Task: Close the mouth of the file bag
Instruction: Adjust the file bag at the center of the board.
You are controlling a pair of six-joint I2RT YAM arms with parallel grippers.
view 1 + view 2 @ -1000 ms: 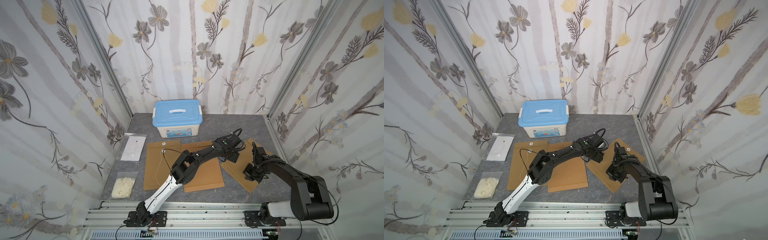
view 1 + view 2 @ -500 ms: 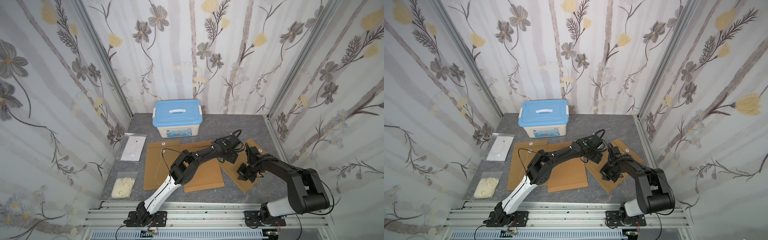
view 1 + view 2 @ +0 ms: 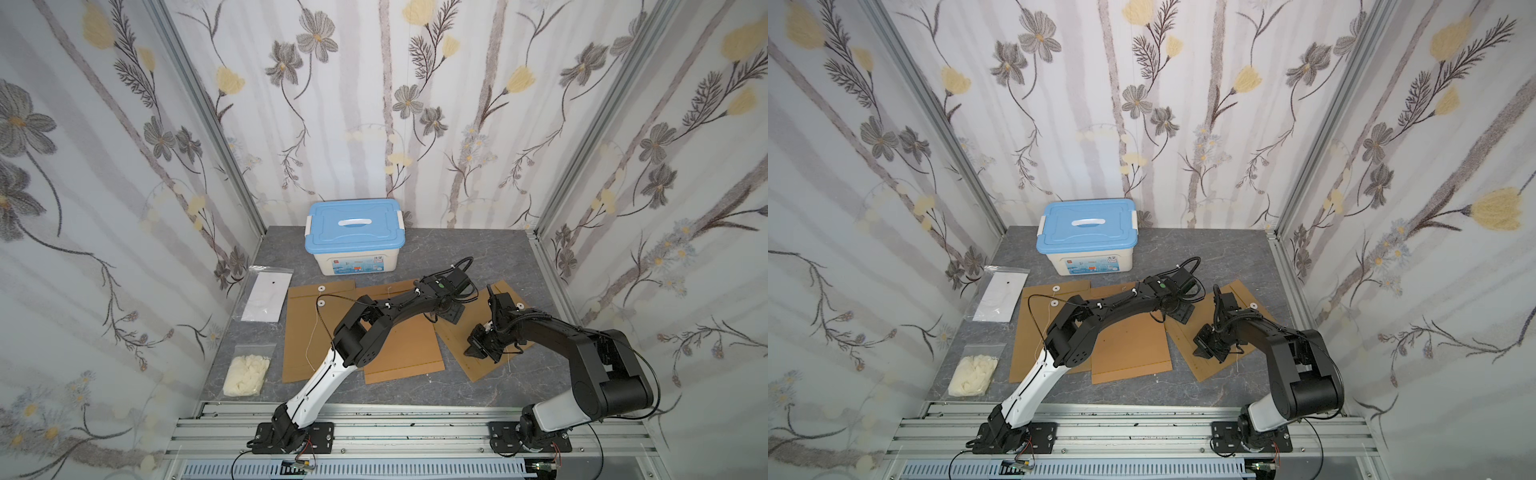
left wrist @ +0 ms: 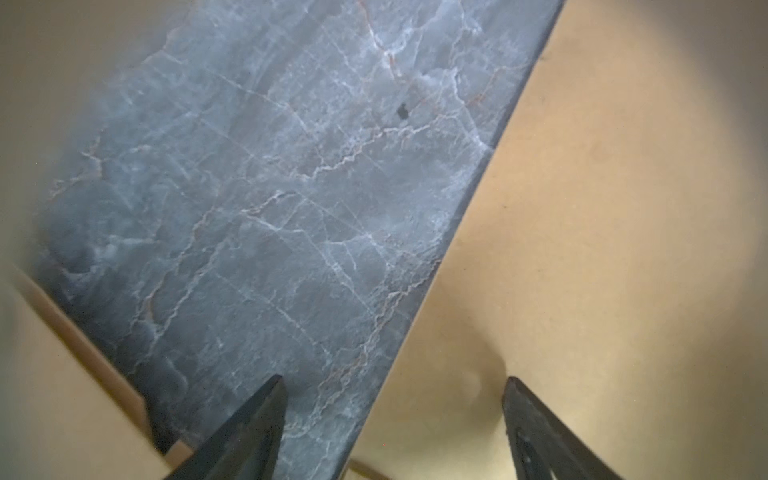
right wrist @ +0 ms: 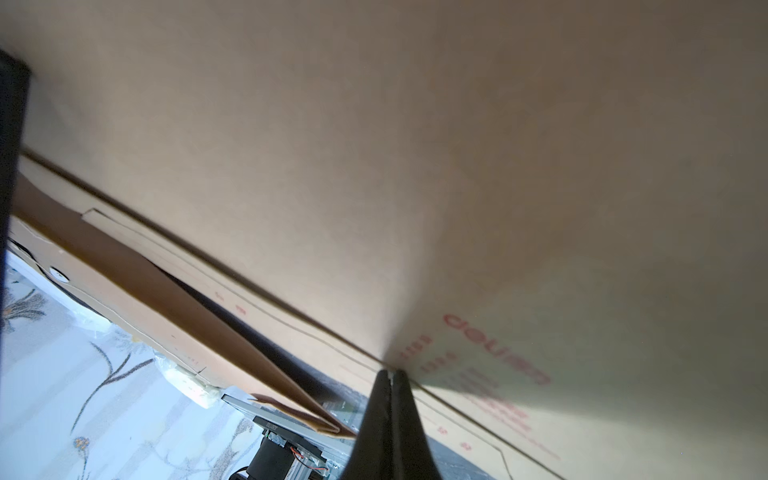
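In a top view the file bag (image 3: 455, 338) lies on the gray table (image 3: 457, 249), at about 4 o'clock from the table's middle, turned a bit crooked. Two more brown bags (image 3: 307, 332) lie at its 9 o'clock side. A blue-lid box (image 3: 353, 232) sits at 12 o'clock.

The L gripper (image 3: 451, 318) is at the bag's 11 o'clock edge. The R gripper (image 3: 473, 352) is over its middle. From up there you can't see the tips of either one.

The wrist cams show them. The L gripper (image 4: 394, 379) is spread wide, w/ one tip over the table and one over brown paper, gripping nothing. The R gripper (image 5: 390, 374) has its tips pressed tight together, pinching a thin edge of the bag. It's prob. the flap, but the pic is blurry. Red print shines thru the lifted paper.

Vs. 1 sec ago: the R gripper has moved toward 9 o'clock, and the bag's near end has swung along with it. The L arm has moved that way too.
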